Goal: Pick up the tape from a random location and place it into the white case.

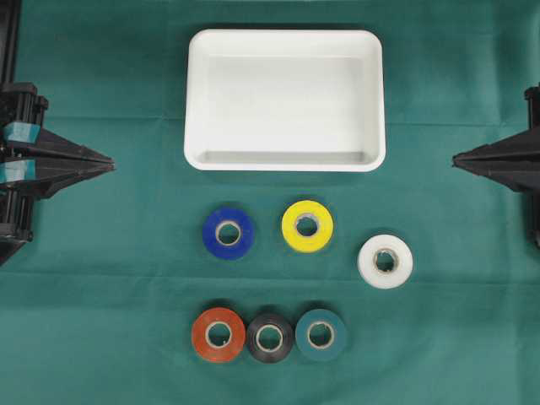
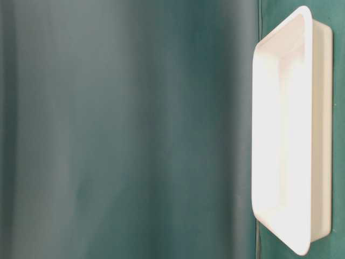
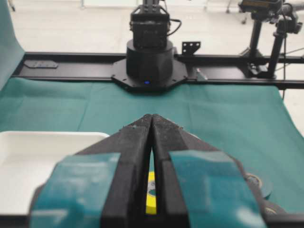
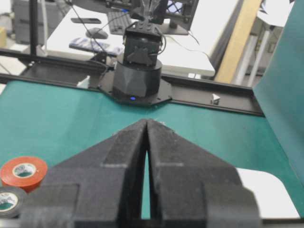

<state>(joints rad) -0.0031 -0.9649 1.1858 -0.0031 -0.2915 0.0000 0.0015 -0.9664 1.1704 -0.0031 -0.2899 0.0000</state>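
The white case [image 1: 285,160] lies empty at the back middle of the green cloth; it also fills the right of the table-level view as the white case [image 2: 310,135]. Several tape rolls lie in front of it: blue [image 1: 229,233], yellow [image 1: 307,225], white [image 1: 386,261], red [image 1: 218,334], black [image 1: 270,337] and dark green [image 1: 321,335]. My left gripper [image 1: 110,163] rests shut at the left edge, holding nothing. My right gripper [image 1: 456,158] rests shut at the right edge, holding nothing. A sliver of the yellow roll [image 3: 151,190] shows between the left fingers [image 3: 137,142].
The opposite arm's black base [image 3: 149,61] stands at the far end of the cloth in the left wrist view, and the other base [image 4: 137,71] in the right wrist view. The red roll [image 4: 23,172] and black roll [image 4: 8,199] show at lower left there.
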